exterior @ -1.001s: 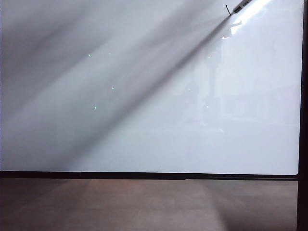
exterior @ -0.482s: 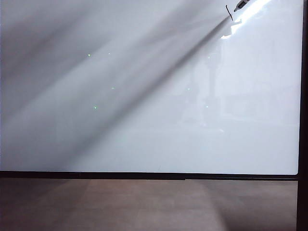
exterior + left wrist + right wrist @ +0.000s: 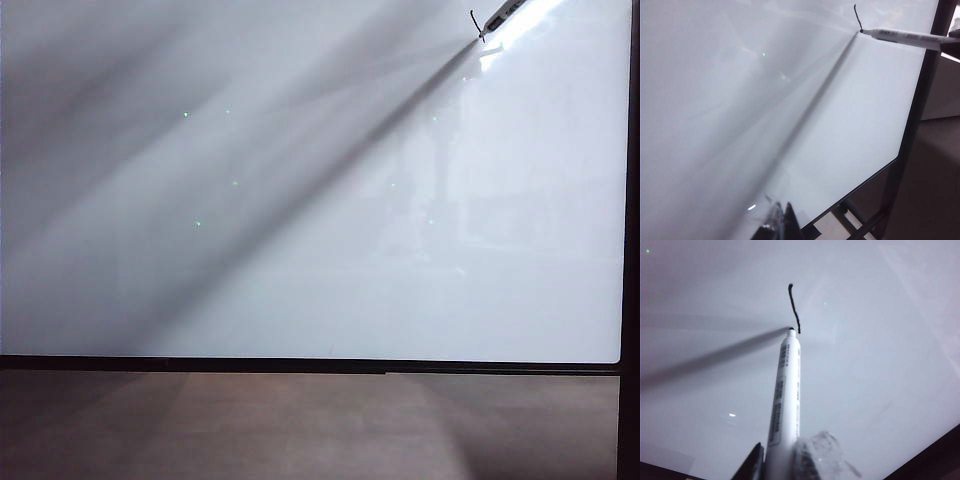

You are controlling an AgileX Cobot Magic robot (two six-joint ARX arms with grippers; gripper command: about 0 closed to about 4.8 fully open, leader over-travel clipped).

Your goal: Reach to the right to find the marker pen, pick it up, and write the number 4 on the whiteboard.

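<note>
The whiteboard [image 3: 300,250] fills the exterior view, glossy white inside a thin black frame. At its upper right the marker pen [image 3: 500,14] slants in, pale barrel and dark tip. My right gripper [image 3: 782,456] is shut on the pen's barrel [image 3: 785,400]. The tip touches the board at the lower end of a short curved black ink stroke [image 3: 794,307], the only ink showing. The same stroke [image 3: 858,19] and pen [image 3: 905,37] appear in the left wrist view. My left gripper [image 3: 782,210] hovers close to the board [image 3: 740,100], shut and holding nothing.
A brown surface [image 3: 300,430] lies below the board's bottom frame [image 3: 300,365]. The black right frame [image 3: 630,200] runs down the edge. Dark stand bars [image 3: 865,220] show under the board's corner. Tiny green light specks [image 3: 185,115] and lamp glare [image 3: 520,25] dot the board.
The black stroke has grown a little longer downward. The pen tip now rests at its lower end. The left gripper has kept still.
</note>
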